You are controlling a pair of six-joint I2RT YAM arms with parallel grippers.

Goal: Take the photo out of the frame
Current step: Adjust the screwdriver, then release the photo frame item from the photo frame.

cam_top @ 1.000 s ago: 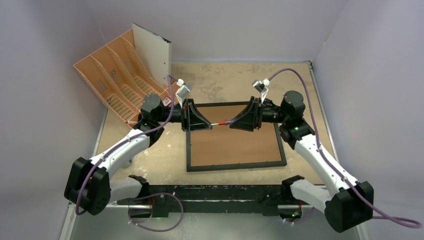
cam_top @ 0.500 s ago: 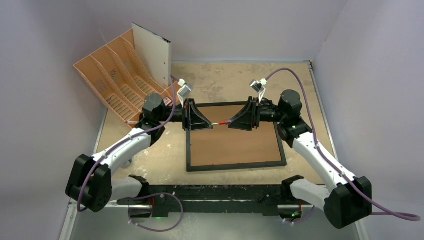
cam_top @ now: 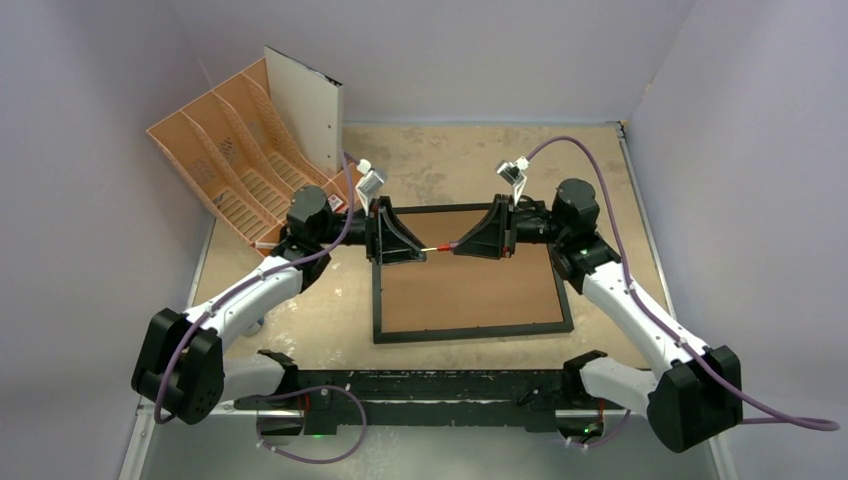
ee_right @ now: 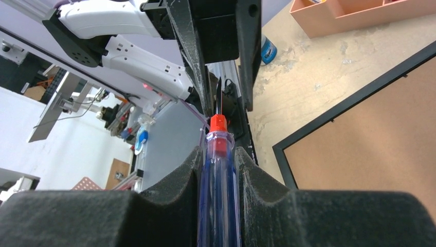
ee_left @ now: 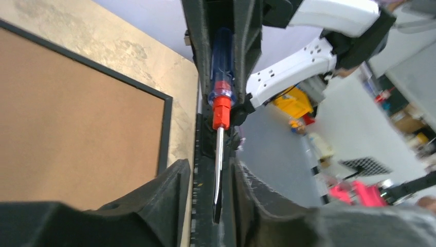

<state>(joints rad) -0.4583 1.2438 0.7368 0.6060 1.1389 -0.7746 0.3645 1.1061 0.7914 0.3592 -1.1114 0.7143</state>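
Clamping the blue handle of a screwdriver [ee_right: 218, 180], the right gripper [ee_right: 218, 154] presses it from both sides. The red collar and steel shaft reach ahead into the left gripper [ee_left: 212, 172], whose fingers stand slightly apart around the blade tip without pinching it. Beneath both grippers the frame [cam_top: 470, 331] lies flat on the table [cam_top: 440, 165], brown backing board [cam_top: 465, 285] upward. Beyond the left gripper, an orange file organiser [cam_top: 225, 150] holds a white sheet [cam_top: 305, 110] on edge.

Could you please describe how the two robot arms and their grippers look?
The left arm and right arm have white shells with black joints and bases. The left gripper and right gripper are black wedges, each with two rough-textured fingers. A purple cable runs along each arm.
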